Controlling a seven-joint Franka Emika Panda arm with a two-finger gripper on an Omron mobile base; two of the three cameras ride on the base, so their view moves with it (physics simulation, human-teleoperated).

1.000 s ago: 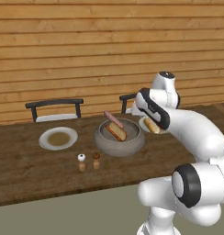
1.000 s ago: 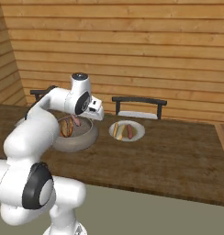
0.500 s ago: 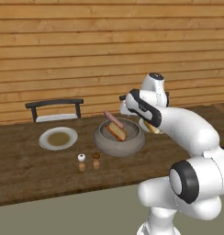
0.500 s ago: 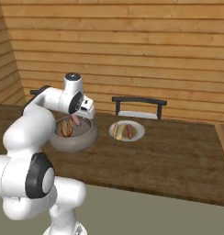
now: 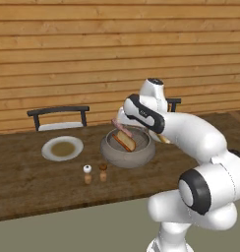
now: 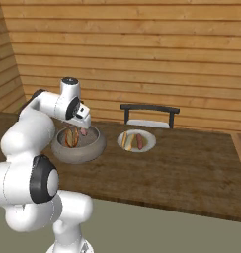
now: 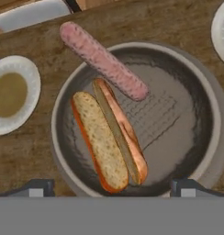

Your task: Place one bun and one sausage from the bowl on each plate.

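Note:
The grey bowl (image 7: 180, 128) lies right under my gripper (image 7: 111, 188), whose fingertips (image 7: 36, 188) stand wide apart and open with nothing between them. Inside the bowl a golden-brown bun (image 7: 109, 140) lies split open. A pink sausage (image 7: 102, 59) leans from the bowl's floor up over its far rim. An empty plate (image 5: 49, 150) with a tan centre sits to the left of the bowl (image 5: 136, 158). The other plate (image 6: 149, 144), right of the bowl (image 6: 78, 154), carries a bun (image 6: 126, 141) and a sausage (image 6: 140, 141). My gripper (image 6: 85, 124) hangs just above the bowl.
Two small shakers (image 5: 87, 173) (image 5: 103, 173) stand in front of the bowl near the table's front edge. A dark chair (image 5: 59, 117) is behind the left plate and another chair (image 6: 149, 114) behind the right plate. A wooden wall closes the back.
The arm has swung left, from over the right-hand plate to above the bowl. The gripper stayed open and empty.

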